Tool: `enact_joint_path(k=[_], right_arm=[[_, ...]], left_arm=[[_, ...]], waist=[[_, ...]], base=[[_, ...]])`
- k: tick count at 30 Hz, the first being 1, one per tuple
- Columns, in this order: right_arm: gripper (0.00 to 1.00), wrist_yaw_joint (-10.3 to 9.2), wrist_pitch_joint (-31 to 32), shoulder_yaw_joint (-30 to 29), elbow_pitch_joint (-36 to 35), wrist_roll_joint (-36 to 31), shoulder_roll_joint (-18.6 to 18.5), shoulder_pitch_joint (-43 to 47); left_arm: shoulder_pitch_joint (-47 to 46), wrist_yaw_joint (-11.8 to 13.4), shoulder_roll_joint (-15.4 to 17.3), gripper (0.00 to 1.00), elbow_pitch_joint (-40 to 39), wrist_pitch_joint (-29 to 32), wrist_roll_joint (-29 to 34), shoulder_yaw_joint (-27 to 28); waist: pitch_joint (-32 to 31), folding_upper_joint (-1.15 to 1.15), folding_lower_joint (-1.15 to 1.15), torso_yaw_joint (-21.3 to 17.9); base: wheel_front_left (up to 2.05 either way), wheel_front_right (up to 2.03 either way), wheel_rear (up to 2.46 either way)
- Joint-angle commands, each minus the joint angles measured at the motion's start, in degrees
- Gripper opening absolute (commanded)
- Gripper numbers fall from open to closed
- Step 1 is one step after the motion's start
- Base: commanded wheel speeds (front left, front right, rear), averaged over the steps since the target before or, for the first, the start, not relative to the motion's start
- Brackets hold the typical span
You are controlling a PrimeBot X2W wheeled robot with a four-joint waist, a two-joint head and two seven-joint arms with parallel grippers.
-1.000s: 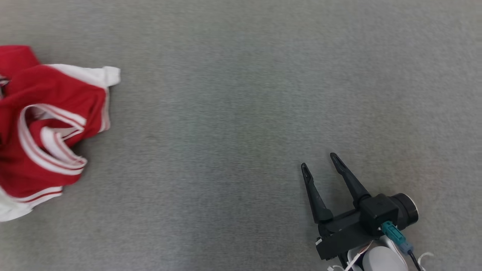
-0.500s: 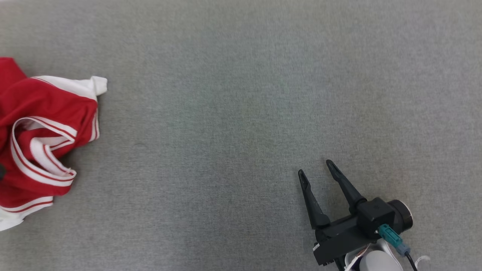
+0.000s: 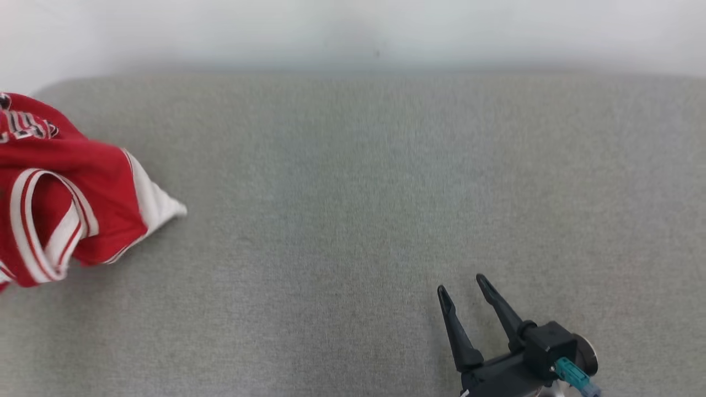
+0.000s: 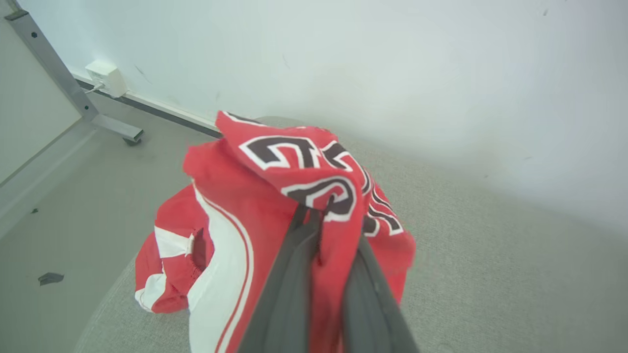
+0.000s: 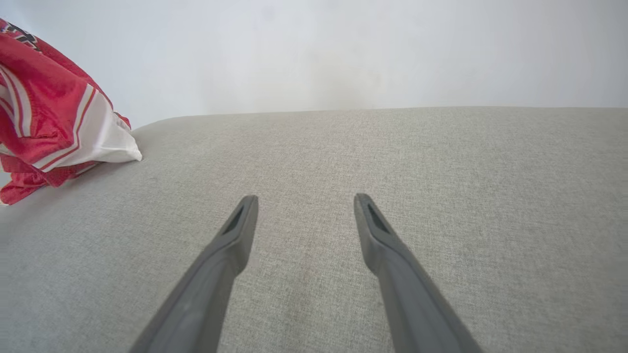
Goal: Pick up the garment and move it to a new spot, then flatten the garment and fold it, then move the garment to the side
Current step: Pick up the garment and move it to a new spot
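Head view: red garment (image 3: 66, 187) w/ white trim hangs from the raised L gripper over far L edge of grey padded surface (image 3: 353, 198), partly cut off by the frame; its white corner touches the padding. L wrist view: L gripper (image 4: 326, 230) is clamped on a fold of the garment (image 4: 274, 196), red cloth w/ black-and-white lettering pinched between the two dark fingers (image 4: 289, 274) and draped over their tips; lower folds rest near the surface's rounded corner. R gripper (image 3: 462, 285) sits at lower R, well apart from the garment, fingers spread w/ nothing between them, low over bare padding (R wrist view: R gripper (image 5: 305, 197), garment (image 5: 54, 122) at upper L). Background: pale wall (image 3: 353, 33); metal frame leg (image 4: 73, 93) and white box (image 4: 105, 78) on the wall's base.
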Motion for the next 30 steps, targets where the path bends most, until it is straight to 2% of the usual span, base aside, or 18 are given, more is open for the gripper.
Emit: enact_joint_path(k=[1,6,11,15,16,18,25,30], right_arm=[[1.0,-0.12,-0.2,0.1,-0.1,0.4,-0.1,1.0],[1.0,-0.12,-0.2,0.3,-0.5,1.7,-0.1,2.7],[1.0,-0.12,-0.2,-0.2,-0.7,1.5,-0.1,3.8],[1.0,-0.12,-0.2,0.5,-0.7,1.3,-0.1,3.6],[1.0,-0.12,-0.2,0.8,-0.7,1.4,-0.1,3.3],[1.0,-0.12,-0.2,1.3,-0.8,1.6,-0.1,3.1],[1.0,-0.12,-0.2,1.4,-1.5,2.1,-0.1,1.5],[1.0,-0.12,-0.2,1.8,-2.2,2.8,-0.1,0.4]], left_arm=[[-1.0,-0.5,-0.2,0.0,-0.6,-0.1,-0.4,-0.2],[-4.1,-3.0,-2.1,0.0,-3.2,0.7,-1.9,-3.2],[-6.6,-5.1,-4.9,0.0,-5.6,1.6,-3.1,-6.7],[-7.8,-6.3,-7.1,0.0,-7.3,2.1,-4.5,-8.9],[-8.2,-7.0,-8.1,0.0,-7.9,2.3,-5.2,-9.8],[-8.5,-7.6,-8.5,0.0,-8.7,2.3,-5.0,-10.9],[-7.3,-7.8,-11.4,0.0,-9.5,1.8,-5.6,-13.8],[-5.5,-7.4,-13.6,0.0,-6.9,-0.4,-5.5,-14.9]], waist=[[-5.1,0.0,0.01,0.4],[-8.5,0.0,0.01,-2.1],[-10.0,0.0,0.01,-6.5],[-9.7,0.0,0.01,-11.4],[-9.5,0.0,0.01,-14.1],[-9.1,0.0,0.01,-17.1],[-6.3,0.0,0.01,-26.5],[-3.6,0.0,0.01,-31.0]], base=[[0.0,0.0,0.0],[0.0,0.0,0.0],[0.0,0.0,0.0],[0.0,0.0,0.0],[0.0,0.0,0.0],[0.0,0.0,0.0],[0.0,0.0,0.0],[0.0,0.0,0.0]])
